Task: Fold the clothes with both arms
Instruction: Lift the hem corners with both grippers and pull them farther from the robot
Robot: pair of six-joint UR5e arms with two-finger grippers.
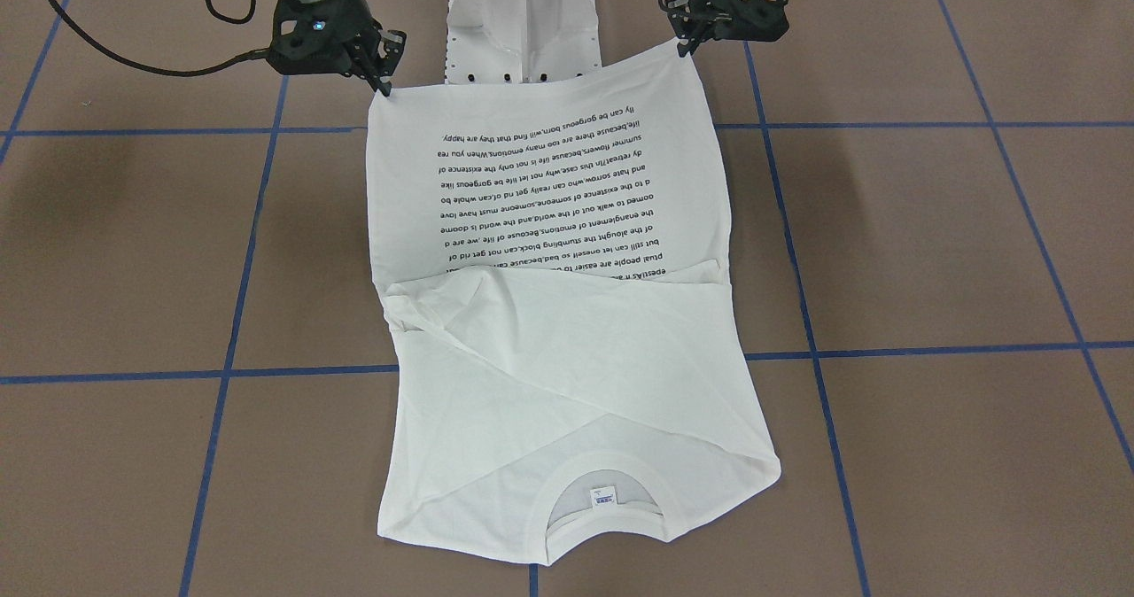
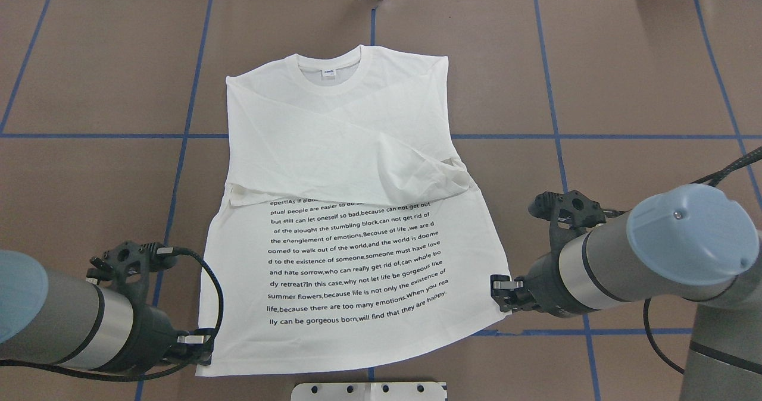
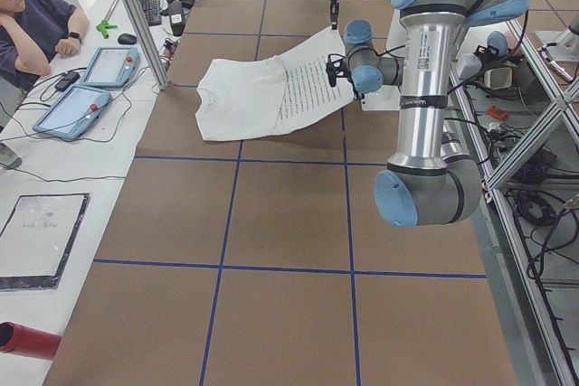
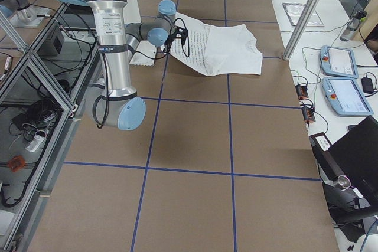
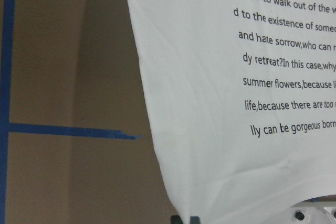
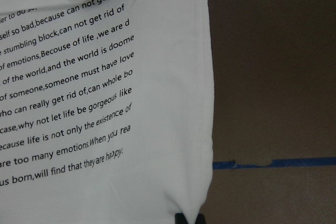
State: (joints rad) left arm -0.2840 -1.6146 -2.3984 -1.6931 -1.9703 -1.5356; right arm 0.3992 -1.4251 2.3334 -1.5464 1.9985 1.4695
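The white long-sleeved T-shirt (image 2: 339, 151) lies on the brown table with its neck (image 2: 329, 74) at the far side. Both sleeves are folded across the chest, and the black text block (image 2: 357, 264) faces up. My left gripper (image 2: 205, 356) is shut on the hem's left corner. My right gripper (image 2: 499, 297) is shut on the hem's right corner. The hem end is lifted off the table, as the exterior left view (image 3: 308, 61) shows. In the front-facing view the left gripper (image 1: 682, 46) is at the right and the right gripper (image 1: 383, 90) at the left. In each wrist view the fingertips (image 5: 186, 219) (image 6: 189, 217) pinch a corner of the cloth.
The white pedestal base (image 1: 524, 21) stands just behind the lifted hem and also shows in the overhead view (image 2: 369, 391). Blue tape lines (image 2: 625, 136) grid the table. An operator (image 3: 27, 15) sits by teach pendants (image 3: 72, 106) beyond the far edge.
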